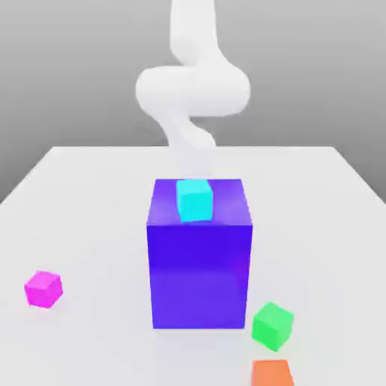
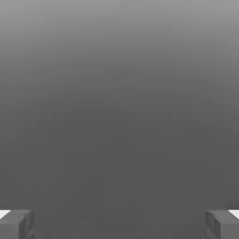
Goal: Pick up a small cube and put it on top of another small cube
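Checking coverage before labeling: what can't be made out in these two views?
- Orange cube: exterior view, lower part cut off by the picture's bottom edge.
- Arm: exterior view, its lower end is hidden behind the big blue block.
- Tool: hand view, fingertips cut by the edges; open, nothing between.

You see a glossy big blue block (image 1: 199,275) with faint reflections at frame center. The table (image 1: 90,203) looks smooth, matt white. The magenta small cube (image 1: 43,289), lower left, looks plain and smooth.
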Available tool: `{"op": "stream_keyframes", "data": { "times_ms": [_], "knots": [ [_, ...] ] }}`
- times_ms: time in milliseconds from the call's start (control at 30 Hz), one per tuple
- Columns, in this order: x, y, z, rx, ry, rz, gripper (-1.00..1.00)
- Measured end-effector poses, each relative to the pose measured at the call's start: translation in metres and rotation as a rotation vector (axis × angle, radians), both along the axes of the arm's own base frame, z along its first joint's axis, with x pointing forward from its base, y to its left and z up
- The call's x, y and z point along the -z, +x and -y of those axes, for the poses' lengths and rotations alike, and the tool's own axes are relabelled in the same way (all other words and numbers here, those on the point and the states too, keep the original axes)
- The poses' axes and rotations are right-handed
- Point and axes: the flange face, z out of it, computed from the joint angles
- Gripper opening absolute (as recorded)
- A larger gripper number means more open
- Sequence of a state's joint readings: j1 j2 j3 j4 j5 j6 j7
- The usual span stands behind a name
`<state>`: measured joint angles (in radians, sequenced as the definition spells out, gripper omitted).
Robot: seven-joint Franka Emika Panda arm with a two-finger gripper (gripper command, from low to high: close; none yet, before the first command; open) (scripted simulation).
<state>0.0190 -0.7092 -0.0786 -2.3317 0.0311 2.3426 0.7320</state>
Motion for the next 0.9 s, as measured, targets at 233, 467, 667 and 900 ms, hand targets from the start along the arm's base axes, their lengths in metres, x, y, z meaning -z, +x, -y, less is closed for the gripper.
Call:
{"op": "stream_keyframes", "data": {
  "times_ms": [233, 467, 667, 900],
  "knots": [
    [0.148, 0.058, 0.085, 0.011, 0.086, -0.209, 0.0],
    [0.297, 0.051, 0.159, 0.074, 0.124, -0.402, 0.0],
    [0.406, -0.009, 0.222, 0.176, 0.113, -0.568, 0.0],
    [0.482, -0.076, 0.259, 0.242, 0.05, -0.715, 0.0]
  ]
}}
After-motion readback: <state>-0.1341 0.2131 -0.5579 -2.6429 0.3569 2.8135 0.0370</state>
